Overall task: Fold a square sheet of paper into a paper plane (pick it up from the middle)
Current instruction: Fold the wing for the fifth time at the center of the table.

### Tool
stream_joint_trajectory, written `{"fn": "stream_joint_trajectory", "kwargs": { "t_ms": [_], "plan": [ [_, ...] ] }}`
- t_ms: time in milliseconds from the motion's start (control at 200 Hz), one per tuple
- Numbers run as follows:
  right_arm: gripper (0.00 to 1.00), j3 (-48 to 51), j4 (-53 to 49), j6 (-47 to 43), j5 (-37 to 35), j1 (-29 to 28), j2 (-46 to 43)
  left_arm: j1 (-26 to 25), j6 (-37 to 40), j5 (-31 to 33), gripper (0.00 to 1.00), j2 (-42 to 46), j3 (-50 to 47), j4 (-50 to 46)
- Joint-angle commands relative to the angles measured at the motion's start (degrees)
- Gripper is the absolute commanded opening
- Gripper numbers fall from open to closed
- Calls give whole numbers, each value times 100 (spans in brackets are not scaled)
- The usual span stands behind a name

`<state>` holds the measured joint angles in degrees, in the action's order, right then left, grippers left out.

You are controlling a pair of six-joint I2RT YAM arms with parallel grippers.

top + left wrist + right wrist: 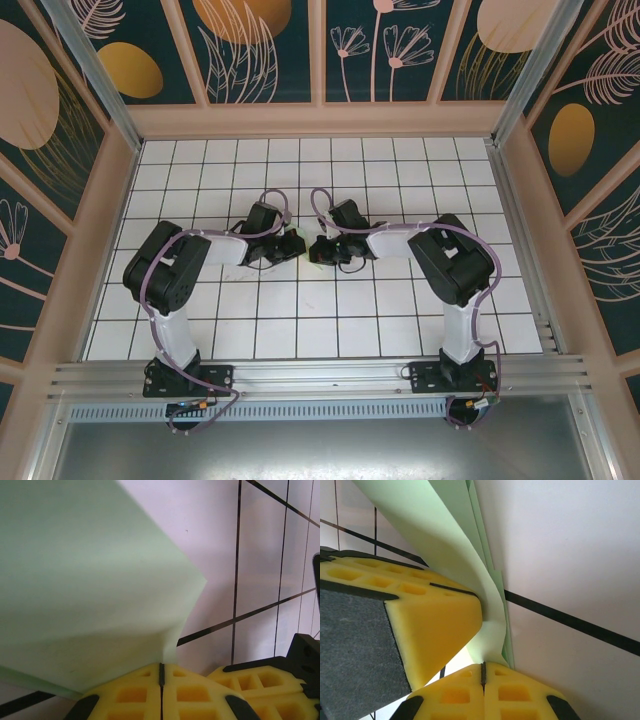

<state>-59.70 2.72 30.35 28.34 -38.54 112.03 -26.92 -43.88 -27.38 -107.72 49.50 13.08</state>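
The square sheet of paper (303,243) is pale mint green and hangs between both grippers at the middle of the table. My left gripper (161,670) is shut on a lower edge of the paper (90,580), which spreads up and to the left. My right gripper (482,672) is shut on a curled end of the paper (455,555), where several folded layers show along a crease. The left gripper's yellow fingers (435,625) press close beside that curl. From above, the left gripper (291,245) and right gripper (315,248) nearly touch. Whether the paper forms a paper plane I cannot tell.
The table (300,320) is white tiles with black grid lines. Patterned walls (60,200) enclose it on three sides, and a metal rail (320,375) runs along the near edge by the arm bases. The right gripper's fingers (255,680) sit close in the left wrist view.
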Motion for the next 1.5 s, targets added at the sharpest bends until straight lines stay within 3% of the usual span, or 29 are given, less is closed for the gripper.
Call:
{"fn": "stream_joint_trajectory", "kwargs": {
  "t_ms": [0, 430, 1026, 1496],
  "plan": [
    [0, 394, -934, -158, -162, -8, 124, 275, 233, 681, 8, -232, 77, -463],
    [0, 686, -1006, -284, -4, -4, 165, 1140, 441, 590, 8, -353, 261, -476],
    [0, 821, -914, -170, -53, -4, 98, 1690, 287, 989, 8, -383, 355, -465],
    [0, 776, -874, -152, -83, -30, 82, 1681, 417, 306, 12, 918, -35, -149]
  ]
}}
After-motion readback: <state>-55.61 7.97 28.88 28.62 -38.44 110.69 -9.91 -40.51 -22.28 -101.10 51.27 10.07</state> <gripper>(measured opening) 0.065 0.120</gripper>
